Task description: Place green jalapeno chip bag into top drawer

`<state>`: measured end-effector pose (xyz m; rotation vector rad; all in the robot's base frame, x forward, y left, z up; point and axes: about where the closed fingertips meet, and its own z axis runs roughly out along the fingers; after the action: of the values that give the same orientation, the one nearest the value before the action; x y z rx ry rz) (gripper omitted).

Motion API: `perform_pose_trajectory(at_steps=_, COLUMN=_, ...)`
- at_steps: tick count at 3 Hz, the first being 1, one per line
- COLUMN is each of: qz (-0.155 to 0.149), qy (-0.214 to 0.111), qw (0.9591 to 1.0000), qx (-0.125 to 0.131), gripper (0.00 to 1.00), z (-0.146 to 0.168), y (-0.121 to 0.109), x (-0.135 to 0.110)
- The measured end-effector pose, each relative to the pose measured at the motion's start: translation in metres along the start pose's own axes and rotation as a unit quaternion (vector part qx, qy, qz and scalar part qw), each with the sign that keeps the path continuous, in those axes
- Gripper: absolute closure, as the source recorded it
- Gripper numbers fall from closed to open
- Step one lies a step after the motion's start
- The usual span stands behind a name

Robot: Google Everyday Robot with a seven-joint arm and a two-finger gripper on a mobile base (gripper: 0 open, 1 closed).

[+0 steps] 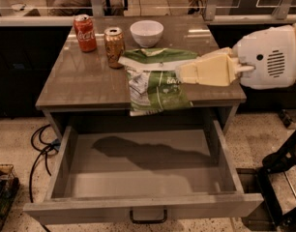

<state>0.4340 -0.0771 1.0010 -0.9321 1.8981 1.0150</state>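
The green jalapeno chip bag point(154, 81) hangs in the air over the table's front edge, above the back of the open top drawer point(143, 166). My gripper point(184, 72) comes in from the right and is shut on the bag's right side. The drawer is pulled out towards the camera, its grey inside bare except for the bag's shadow. Its dark handle point(148, 217) sits at the centre of the front panel.
On the grey table point(85, 83) stand a red Coca-Cola can point(84, 32), a brown can point(114, 40) and a white bowl point(146, 32) at the back. Cables point(41, 144) lie on the floor at the left. A black frame point(281, 178) stands at the right.
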Motion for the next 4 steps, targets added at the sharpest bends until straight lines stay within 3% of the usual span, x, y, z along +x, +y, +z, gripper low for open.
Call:
perform_pose_trajectory(at_steps=1, qz=-0.002, qy=0.000, qw=1.0000, qx=-0.001, gripper=0.82, z=0.0005, y=0.0014, x=-0.0013)
perform_pose_trajectory(at_steps=3, qz=-0.006, qy=0.000, qw=1.0000, qx=-0.001, gripper=0.35, z=0.0010, y=0.0052, x=-0.0035)
perform_pose_trajectory(at_steps=4, qz=-0.008, qy=0.000, qw=1.0000, qx=-0.002, gripper=0.04, z=0.0012, y=0.0077, x=-0.0049)
